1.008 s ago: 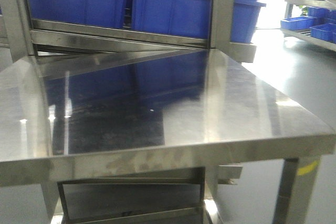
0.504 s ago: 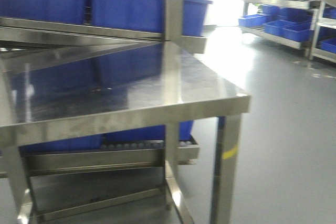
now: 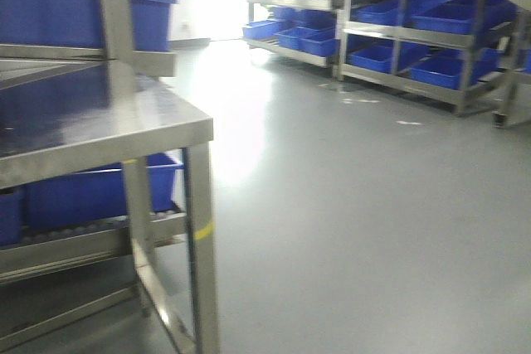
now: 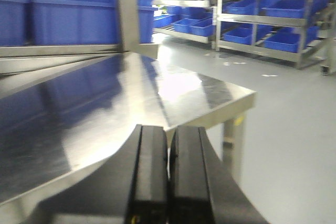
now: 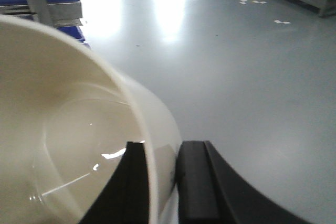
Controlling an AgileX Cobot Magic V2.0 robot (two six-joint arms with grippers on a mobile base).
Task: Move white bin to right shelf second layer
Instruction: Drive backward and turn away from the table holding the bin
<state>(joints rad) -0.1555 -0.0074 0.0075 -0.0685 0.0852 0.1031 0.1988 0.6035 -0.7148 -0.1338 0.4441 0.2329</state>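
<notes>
Grey floor [image 3: 348, 205] everywhere, with a shiny steel counter [image 3: 99, 126] on the left and blue crates [image 3: 50, 14] stacked behind it. The left hand [image 4: 169, 132] hangs over the counter, fingers pressed together, holding nothing. The right hand [image 5: 160, 153] is clamped on the wall of the white bin [image 5: 63, 108], up above the floor. On the far right are racks [image 3: 342, 22], probably steel, but it's blurry.

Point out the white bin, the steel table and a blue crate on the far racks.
white bin [image 5: 58, 129]: right wrist view, inner wall.
steel table [image 4: 105, 103]: left wrist view, bare tabletop.
blue crate [image 3: 377, 57]: front view, front wall.
</notes>
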